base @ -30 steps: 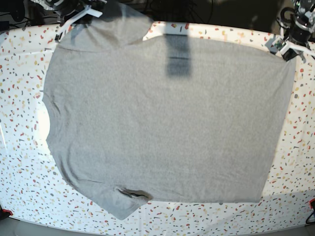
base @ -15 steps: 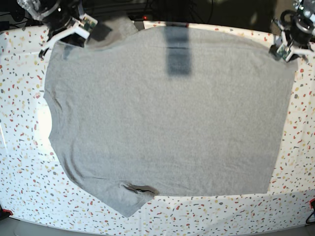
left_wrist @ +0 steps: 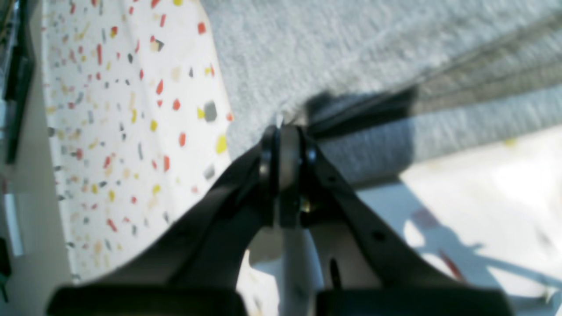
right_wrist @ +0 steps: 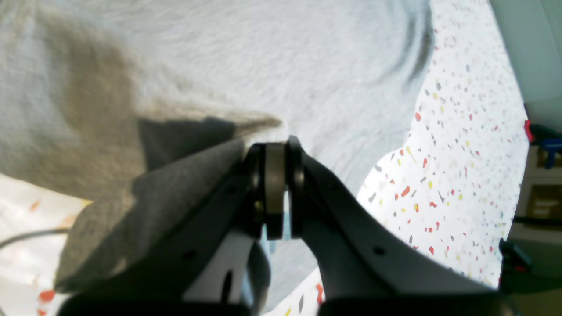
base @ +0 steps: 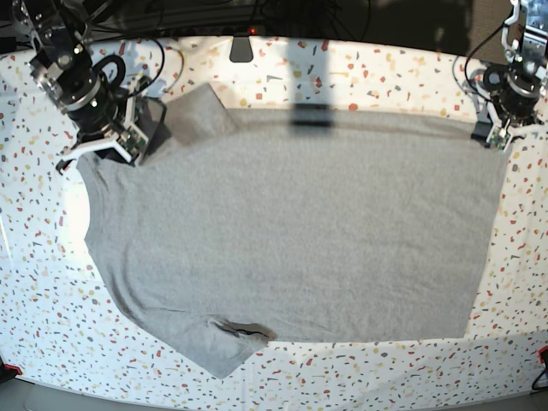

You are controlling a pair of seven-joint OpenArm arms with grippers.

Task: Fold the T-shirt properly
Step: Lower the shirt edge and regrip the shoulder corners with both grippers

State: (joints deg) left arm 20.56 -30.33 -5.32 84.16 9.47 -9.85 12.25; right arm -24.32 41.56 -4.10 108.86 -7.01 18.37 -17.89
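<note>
The grey T-shirt point(base: 291, 231) lies spread on the speckled surface point(base: 34, 282); the left claw point(left_wrist: 287, 131) and right claw point(right_wrist: 275, 151) each pinch a far corner

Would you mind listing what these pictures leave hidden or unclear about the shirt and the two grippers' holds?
- T-shirt underside: base view, hidden against the table; any print cannot be seen.
- Right gripper: right wrist view, cloth draped over one finger hides the pinched edge.
- Left gripper: left wrist view, motion blur and shadow obscure the hem at its tips.
- Far sleeve: base view, partly behind the right gripper.
</note>
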